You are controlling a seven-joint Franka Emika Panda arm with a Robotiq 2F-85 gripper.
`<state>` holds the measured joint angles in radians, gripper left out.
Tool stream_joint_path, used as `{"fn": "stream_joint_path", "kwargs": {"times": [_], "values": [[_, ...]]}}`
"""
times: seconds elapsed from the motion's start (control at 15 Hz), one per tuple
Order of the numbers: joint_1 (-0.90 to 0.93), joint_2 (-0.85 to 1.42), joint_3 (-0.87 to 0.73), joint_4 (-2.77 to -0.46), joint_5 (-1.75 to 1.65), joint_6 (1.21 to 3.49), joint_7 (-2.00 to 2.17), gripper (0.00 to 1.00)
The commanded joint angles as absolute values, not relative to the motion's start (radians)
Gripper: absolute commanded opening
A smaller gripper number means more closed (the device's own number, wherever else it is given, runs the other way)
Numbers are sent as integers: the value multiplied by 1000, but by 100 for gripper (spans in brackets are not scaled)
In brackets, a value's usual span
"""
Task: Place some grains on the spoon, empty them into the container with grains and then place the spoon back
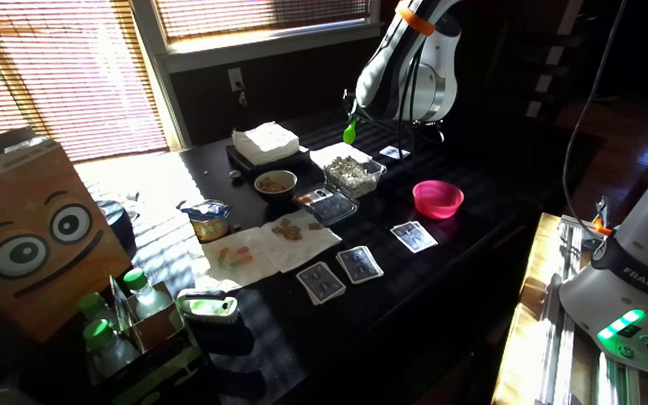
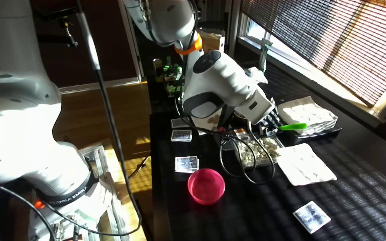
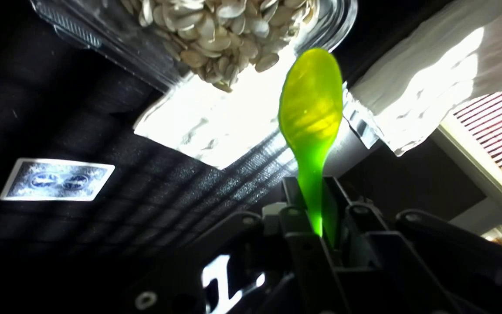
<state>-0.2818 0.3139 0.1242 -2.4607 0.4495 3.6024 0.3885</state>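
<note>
My gripper (image 3: 310,185) is shut on the handle of the bright green spoon (image 3: 314,96) in the wrist view. The spoon's bowl points away from the jaws, and no grains show on it. In both exterior views the spoon (image 1: 349,134) (image 2: 293,126) sticks out from the gripper (image 1: 352,116), raised above the table. The see-through container with grains (image 1: 366,184) sits below, full of pale seeds. It also shows in an exterior view (image 2: 265,163), partly behind cables, and at the top of the wrist view (image 3: 142,65), cut by the frame edge.
A white napkin (image 2: 307,165) lies beside the container, with a napkin stack (image 1: 268,140) behind. A dark lid (image 1: 327,207), a round bowl with brown contents (image 1: 274,196) and a pink bowl (image 1: 438,205) stand around it. Cards (image 1: 414,236) lie on the table.
</note>
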Motion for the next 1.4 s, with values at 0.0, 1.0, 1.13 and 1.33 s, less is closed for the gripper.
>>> {"fn": "stream_joint_path", "kwargs": {"times": [0.0, 1.0, 1.13, 1.33], "values": [[-428, 176, 225, -2517, 332, 3372, 521, 4], [-241, 1, -35, -2495, 415, 2640, 508, 4], [-207, 4, -60, -2494, 376, 2610, 568, 4], [-168, 19, -70, -2486, 391, 2588, 615, 4]]}}
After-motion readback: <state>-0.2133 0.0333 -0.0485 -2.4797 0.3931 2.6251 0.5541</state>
